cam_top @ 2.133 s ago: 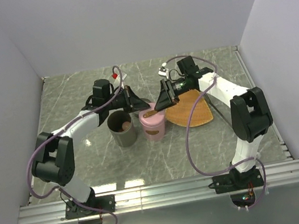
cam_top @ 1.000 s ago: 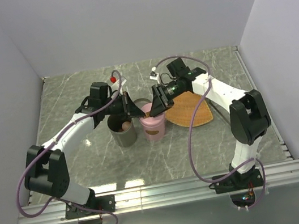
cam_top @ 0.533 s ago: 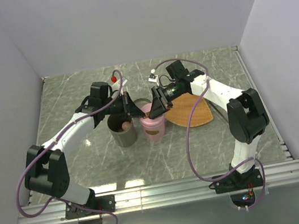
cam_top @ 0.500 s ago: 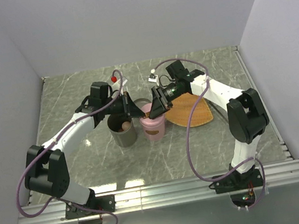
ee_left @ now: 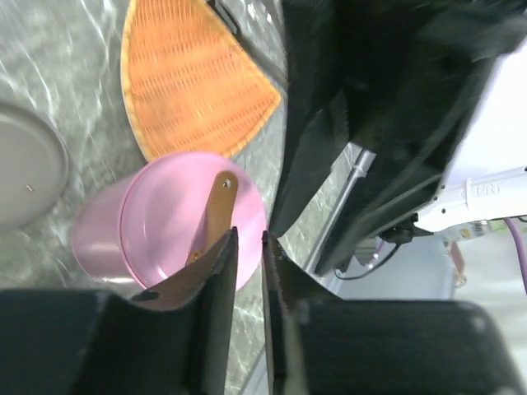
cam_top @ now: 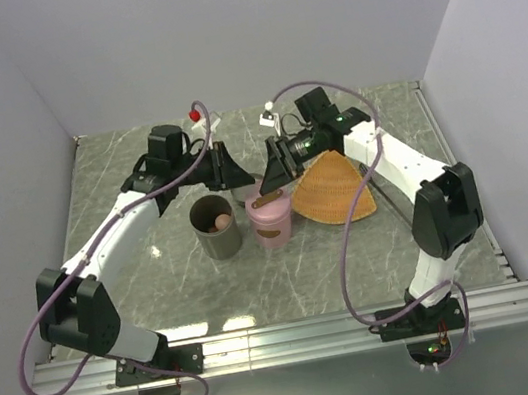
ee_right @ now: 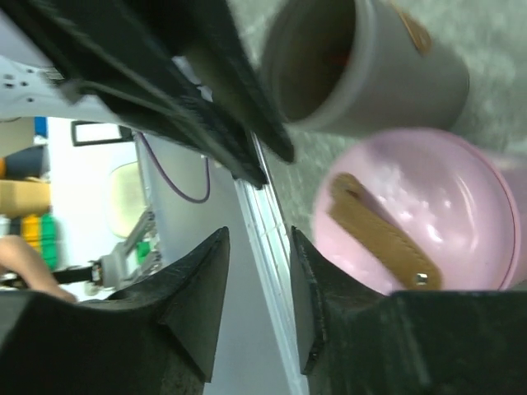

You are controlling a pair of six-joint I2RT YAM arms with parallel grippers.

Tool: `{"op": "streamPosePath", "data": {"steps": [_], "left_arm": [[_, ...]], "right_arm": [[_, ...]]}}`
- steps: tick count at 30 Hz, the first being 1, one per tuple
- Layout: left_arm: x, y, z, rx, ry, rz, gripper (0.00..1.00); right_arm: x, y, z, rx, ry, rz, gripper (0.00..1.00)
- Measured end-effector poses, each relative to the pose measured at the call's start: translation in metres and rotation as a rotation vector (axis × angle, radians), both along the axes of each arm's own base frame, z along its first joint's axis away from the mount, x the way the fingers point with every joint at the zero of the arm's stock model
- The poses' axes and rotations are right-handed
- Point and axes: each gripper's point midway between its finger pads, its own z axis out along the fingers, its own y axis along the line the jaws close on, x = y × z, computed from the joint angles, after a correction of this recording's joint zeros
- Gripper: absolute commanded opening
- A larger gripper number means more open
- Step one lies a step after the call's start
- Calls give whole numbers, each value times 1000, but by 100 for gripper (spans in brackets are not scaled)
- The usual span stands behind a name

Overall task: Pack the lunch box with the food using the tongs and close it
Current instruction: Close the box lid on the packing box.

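Observation:
The pink lunch box (cam_top: 271, 222) stands mid-table, its lid on top with a brown strap (cam_top: 264, 199) lying across it. The same lid (ee_left: 177, 218) shows in the middle of the left wrist view, and the right wrist view shows the strap (ee_right: 375, 234). My left gripper (cam_top: 235, 177) hovers just left of the lid; its fingers (ee_left: 249, 239) are slightly apart, with nothing between them. My right gripper (cam_top: 269, 184) hangs at the lid's right side, open and empty (ee_right: 259, 234). A beige ball of food (cam_top: 221, 223) lies in the grey cup (cam_top: 215, 228). The tongs are hidden.
The grey cup (ee_right: 362, 74) stands open right beside the pink box, on its left. An orange fan-shaped woven tray (cam_top: 334, 191) lies to the right, under my right forearm. White walls enclose the table on three sides.
Both grippers have risen and drawn back from the top of the pink box. The left jaws have parted and the right have widened a little. The lid stays on the box.

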Motion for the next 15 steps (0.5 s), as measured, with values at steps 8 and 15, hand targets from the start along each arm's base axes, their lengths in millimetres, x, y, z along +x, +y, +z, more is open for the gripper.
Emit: {"op": "streamPosePath", "data": {"steps": [8, 15], "left_arm": [[22, 25, 28, 39, -121, 81, 48], [52, 68, 25, 88, -128, 227, 49]], "right_arm": [[23, -11, 51, 20, -176, -69, 73], [128, -63, 38, -167, -271, -351, 76]]}}
